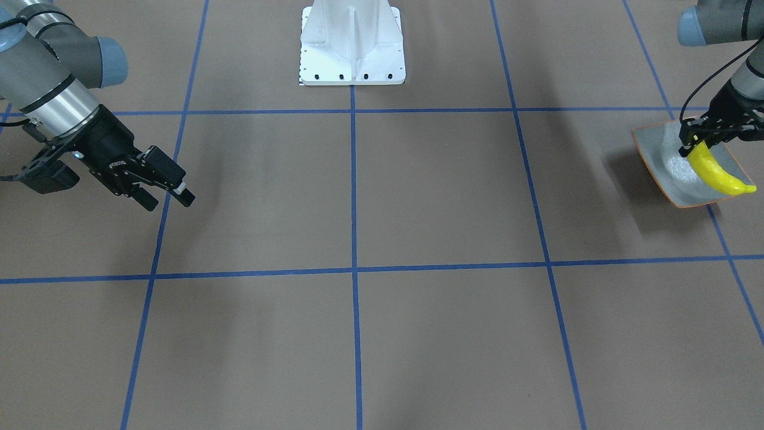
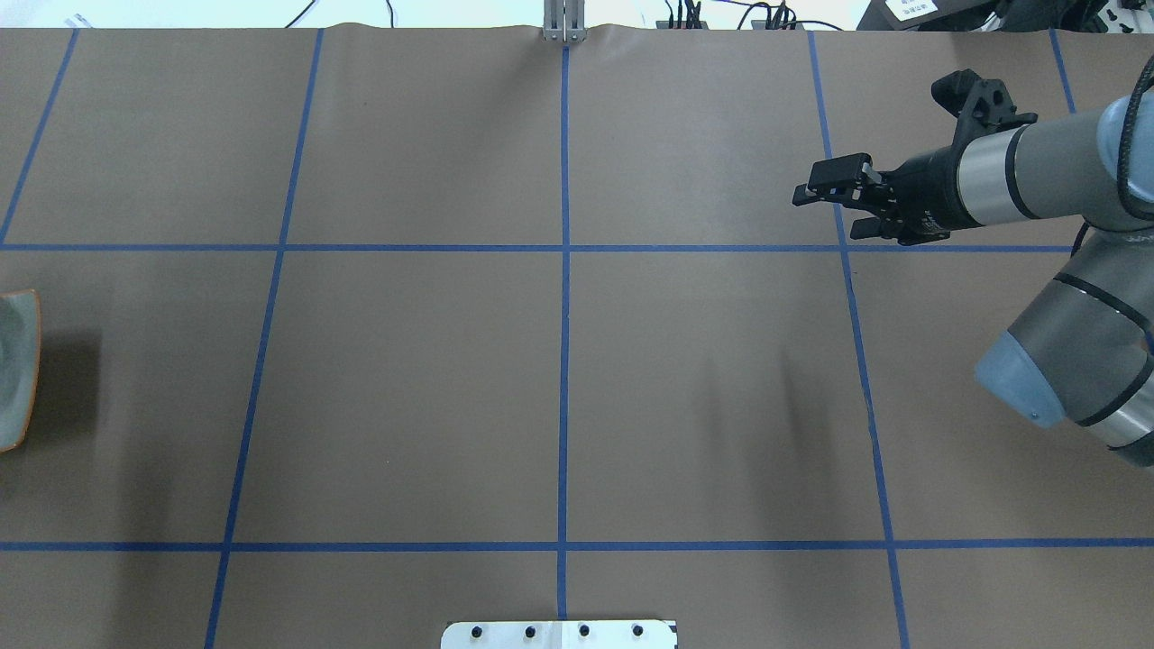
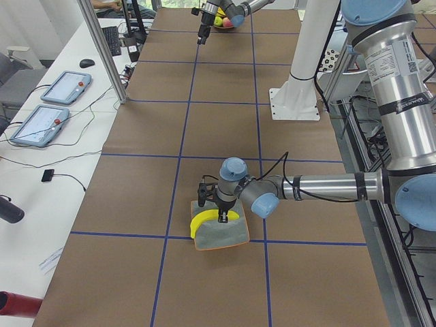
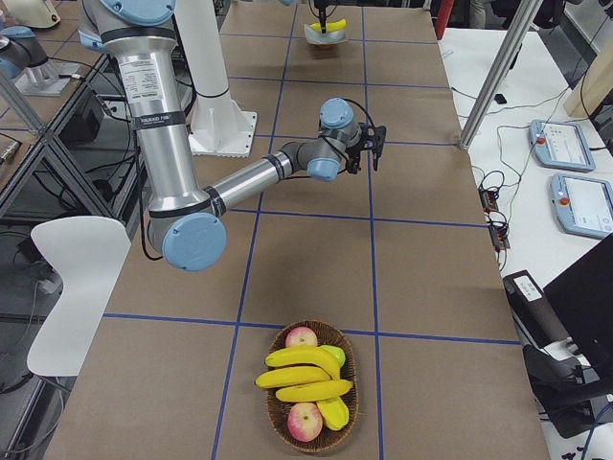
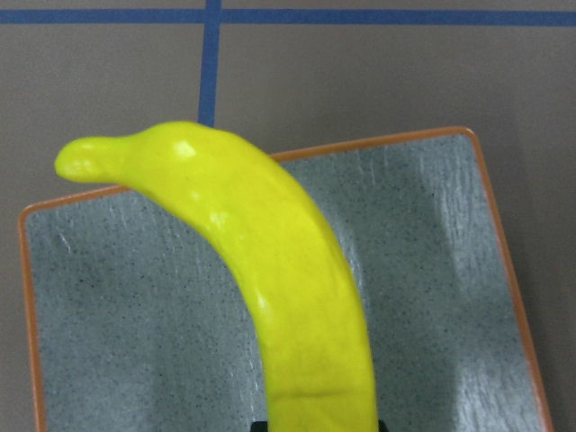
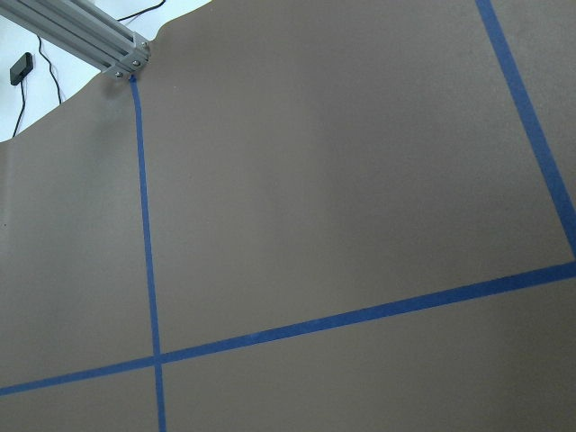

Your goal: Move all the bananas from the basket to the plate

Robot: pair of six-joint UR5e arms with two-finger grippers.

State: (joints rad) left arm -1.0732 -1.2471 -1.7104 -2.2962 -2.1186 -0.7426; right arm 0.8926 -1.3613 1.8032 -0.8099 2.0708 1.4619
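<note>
Left gripper (image 1: 703,136): we see it clamped on one end of a banana (image 1: 721,174), right over the plate (image 1: 656,149).
Held banana: it slopes down and away from the fingers. In the front-facing view its free tip pokes past the plate's orange rim. We cannot tell whether it touches the dish.
Left wrist view: we're looking straight along the banana (image 5: 279,270), with the grey-green speckled plate (image 5: 432,270) spread beneath it.
Plate position: it sits at the table's end on the robot's left, and only its edge (image 2: 18,361) creeps into the overhead view.
Right gripper (image 1: 169,200): we've got it hovering above the bare brown table (image 1: 418,197), fingers fully open with nothing between them.
Basket (image 4: 275,417): it's down at the table's other end, on the robot's right, well apart from the plate.
Basket contents: we spot more bananas (image 4: 297,369) piled across the middle, with apples (image 4: 301,336) at either end.
Right wrist view: we get mostly brown paper and blue tape lines (image 6: 144,225), with a metal beam, a white surface and cables at the top left.
</note>
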